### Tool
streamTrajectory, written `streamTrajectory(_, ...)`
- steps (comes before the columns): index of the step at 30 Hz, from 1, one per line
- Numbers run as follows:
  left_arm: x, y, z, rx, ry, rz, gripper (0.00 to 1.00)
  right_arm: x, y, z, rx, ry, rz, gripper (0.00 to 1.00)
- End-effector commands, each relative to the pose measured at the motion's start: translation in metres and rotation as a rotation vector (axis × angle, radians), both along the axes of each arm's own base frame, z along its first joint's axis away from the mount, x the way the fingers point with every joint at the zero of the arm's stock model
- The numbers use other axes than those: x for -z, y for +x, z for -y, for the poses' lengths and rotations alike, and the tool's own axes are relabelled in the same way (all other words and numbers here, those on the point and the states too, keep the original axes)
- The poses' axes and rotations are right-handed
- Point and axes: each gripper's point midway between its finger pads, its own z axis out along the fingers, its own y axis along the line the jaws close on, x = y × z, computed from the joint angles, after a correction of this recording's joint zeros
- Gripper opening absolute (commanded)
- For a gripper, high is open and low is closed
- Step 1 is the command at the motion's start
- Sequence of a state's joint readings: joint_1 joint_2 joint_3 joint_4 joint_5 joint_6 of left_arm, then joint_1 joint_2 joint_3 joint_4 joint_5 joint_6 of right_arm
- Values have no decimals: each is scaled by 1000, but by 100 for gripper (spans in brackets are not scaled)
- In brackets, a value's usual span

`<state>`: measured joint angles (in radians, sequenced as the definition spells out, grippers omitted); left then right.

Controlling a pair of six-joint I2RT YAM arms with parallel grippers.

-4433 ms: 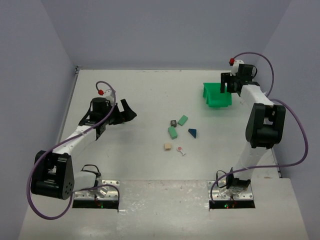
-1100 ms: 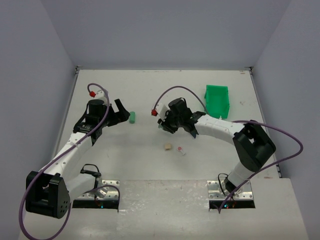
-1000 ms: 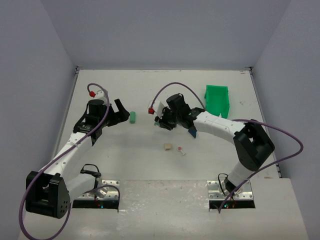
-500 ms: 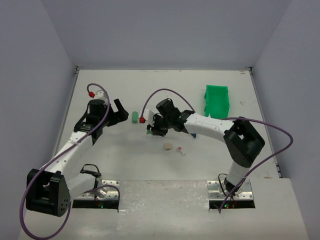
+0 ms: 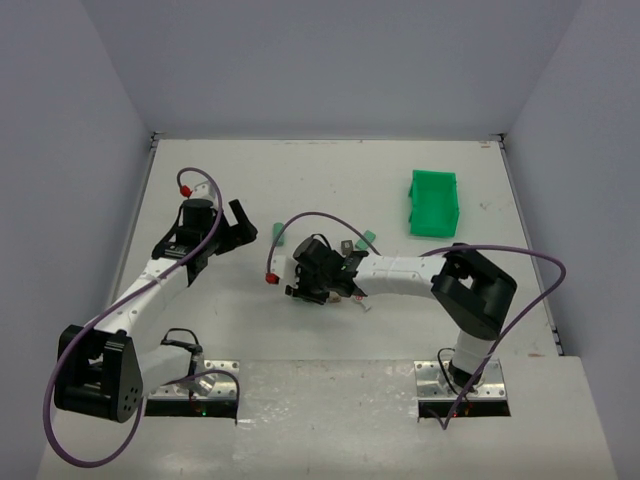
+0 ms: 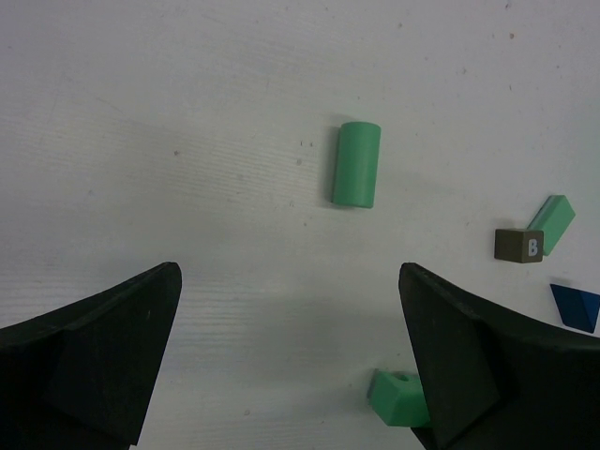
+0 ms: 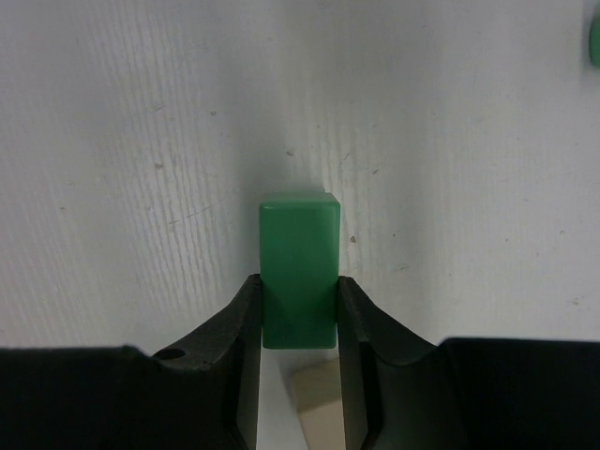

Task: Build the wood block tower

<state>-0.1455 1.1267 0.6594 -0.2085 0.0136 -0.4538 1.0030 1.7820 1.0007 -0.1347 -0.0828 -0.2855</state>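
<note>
Right end effector (image 7: 298,283), reaching to the middle of the desk (image 5: 250,180), clamps a green block (image 7: 298,253) by its long sides, the long axis running 12 to 6 o'clock in the wrist view. A tan cube (image 7: 317,398) shows at 6 o'clock between the fingers; contact cannot be told. Left end effector (image 6: 289,277) hangs wide open at 9 o'clock, well apart, facing a green cylinder (image 6: 356,164). Open desk lies toward 6 o'clock, so a short, straight set-down beside the cube looks likely.

left hand (image 6: 289,281): wide open, arm forward | right hand (image 7: 298,283): clamped on green block (image 7: 298,246), arm seemingly low
</note>
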Motion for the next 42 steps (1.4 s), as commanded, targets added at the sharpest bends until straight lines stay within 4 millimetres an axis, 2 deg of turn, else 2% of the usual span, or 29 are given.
streamTrajectory(1, -13, 8, 4, -3, -10, 47, 100, -9, 16, -17, 75, 43, 24, 12)
streamTrajectory(5, -12, 8, 4, -3, -10, 43, 100, -1, 17, -17, 87, 40, 22, 13)
streamTrajectory(9, -12, 7, 4, -1, -9, 41, 100, 1, 17, -18, 81, 42, 22, 23)
streamTrajectory(11, -12, 7, 4, -1, -9, 40, 100, -2, 17, -18, 82, 45, 25, 38)
streamTrajectory(13, -11, 7, 3, -2, -8, 38, 100, -7, 18, -18, 87, 55, 30, 50)
streamTrajectory(15, -13, 7, 4, 0, -10, 42, 100, -18, 23, -20, 122, 76, 46, 66)
streamTrajectory(18, -15, 6, 7, 13, -22, 44, 100, -36, 29, -19, 176, 105, 65, 79)
streamTrajectory(22, -23, 3, 14, 46, -47, 78, 100, -65, 30, -13, 294, 177, 61, 88)
streamTrajectory(25, -29, 1, 23, 95, -51, 108, 100, -80, 31, 0, 403, 226, 62, 95)
streamTrajectory(29, -37, -6, 55, 248, -47, 157, 100, -90, 25, 32, 530, 269, 58, 99)
streamTrajectory(34, -47, -9, 68, 304, -45, 181, 100, -84, 21, 63, 690, 276, 18, 99)
streamTrajectory(37, -52, -16, 76, 366, -56, 201, 100, -75, 19, 74, 768, 257, -13, 99)
streamTrajectory(40, -58, -21, 88, 445, -85, 227, 100, -69, 19, 74, 808, 261, -44, 99)
streamTrajectory(42, -58, -20, 88, 440, -89, 226, 100, -63, 18, 73, 852, 266, -77, 99)
